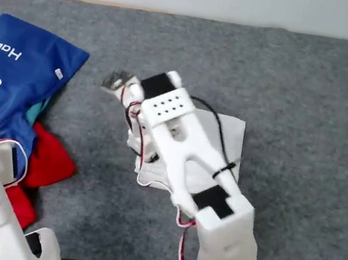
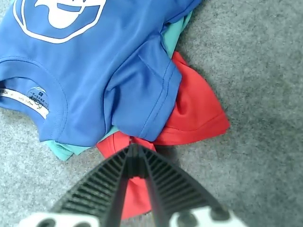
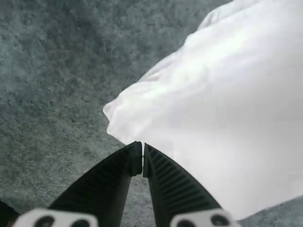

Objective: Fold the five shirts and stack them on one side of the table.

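A blue short-sleeved jersey shirt with a white print is seen spread on the grey fabric-covered table, with a crumpled teal shirt and a bunched red shirt lying partly under it and showing past its sleeve and hem. The left gripper is held just beyond the blue shirt's sleeve, over the red cloth, its ribbed black fingers pressed together. Well apart from the blue shirt, a folded white shirt is laid flat, and the right gripper is poised at its corner with fingers likewise closed together.
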Controlling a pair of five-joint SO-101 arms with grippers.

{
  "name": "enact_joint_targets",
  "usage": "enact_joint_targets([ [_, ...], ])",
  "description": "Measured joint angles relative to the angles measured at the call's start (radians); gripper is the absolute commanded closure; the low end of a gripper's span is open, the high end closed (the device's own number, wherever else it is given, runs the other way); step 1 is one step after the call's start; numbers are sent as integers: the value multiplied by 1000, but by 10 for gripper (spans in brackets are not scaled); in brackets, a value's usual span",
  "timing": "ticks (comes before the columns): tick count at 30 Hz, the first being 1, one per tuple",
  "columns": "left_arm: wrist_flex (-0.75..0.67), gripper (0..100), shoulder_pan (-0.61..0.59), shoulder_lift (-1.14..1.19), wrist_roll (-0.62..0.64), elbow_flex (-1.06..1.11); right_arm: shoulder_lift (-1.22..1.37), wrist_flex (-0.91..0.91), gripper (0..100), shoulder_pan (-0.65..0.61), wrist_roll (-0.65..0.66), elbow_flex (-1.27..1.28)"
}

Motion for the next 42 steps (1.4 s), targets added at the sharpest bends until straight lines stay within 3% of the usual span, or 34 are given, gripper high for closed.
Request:
enact_joint_targets([
  [11, 0, 996, 0, 0, 0, 0, 184, 0, 990, -68, 0, 0],
  [20, 0, 996, 0, 0, 0, 0, -109, 0, 990, -55, 0, 0],
  [26, 14, 996, 0, 0, 0, -71, -272, 0, 990, 44, -107, 0],
  [35, 41, 996, 0, -5, 0, -161, -411, 0, 987, 304, -298, 23],
  [42, 43, 996, 0, -6, 0, -161, -506, 0, 790, 367, -379, 318],
])
